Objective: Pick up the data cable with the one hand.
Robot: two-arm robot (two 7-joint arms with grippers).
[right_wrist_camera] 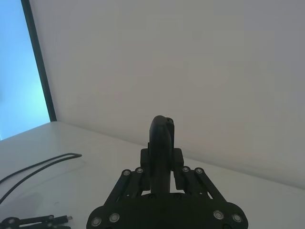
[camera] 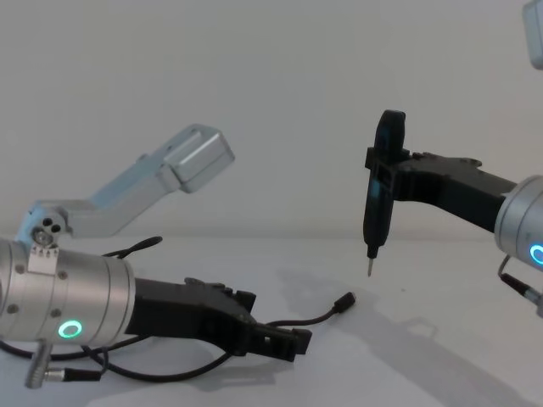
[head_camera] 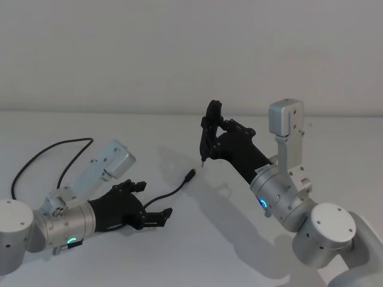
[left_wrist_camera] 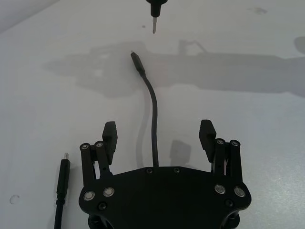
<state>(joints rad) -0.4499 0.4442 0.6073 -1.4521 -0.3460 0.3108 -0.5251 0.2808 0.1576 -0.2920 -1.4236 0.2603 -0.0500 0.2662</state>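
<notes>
left gripper (left_wrist_camera: 158,130): fingers apart, low, straddling data cable (left_wrist_camera: 151,95) | right gripper (head_camera: 214,133): clamped on upright pen-like tool (camera: 379,203)

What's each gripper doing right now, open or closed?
Left gripper: open, data cable between its jaws, ungripped.
Right gripper: closed on the pen-like tool.

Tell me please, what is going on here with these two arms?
The left gripper is low over the table, jaws open on either side of the data cable, not yet closed on it. The right gripper holds a black pen-like tool upright, its metal tip near the cable's plug, apart from it.
</notes>
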